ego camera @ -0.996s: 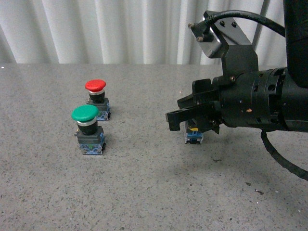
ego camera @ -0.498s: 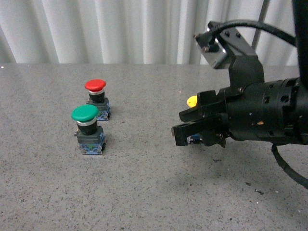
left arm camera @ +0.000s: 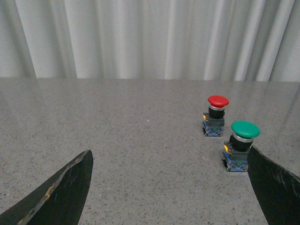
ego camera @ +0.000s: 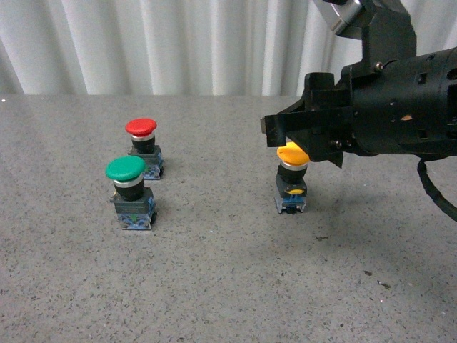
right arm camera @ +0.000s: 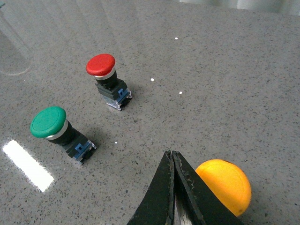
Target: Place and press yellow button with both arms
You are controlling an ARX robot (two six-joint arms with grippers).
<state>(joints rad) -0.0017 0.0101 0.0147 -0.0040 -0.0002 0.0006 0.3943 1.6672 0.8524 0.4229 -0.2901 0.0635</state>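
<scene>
One closed right tool (ego camera: pixel 275 133) hangs over the yellow button (ego camera: pixel 291 180), perhaps touching.

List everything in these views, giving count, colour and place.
yellow button: one, yellow cap on black body, upright on the table, right of centre.
red button: one, red cap, upright, left side, farthest back.
green button: one, green cap, upright, just in front of the red one.
table: one, grey speckled, under all three.
curtain: one, white, pleated, behind the table.
right gripper: one, black, shut, close above the yellow cap.
left gripper: one, black, open, shown only by its wrist view.
</scene>
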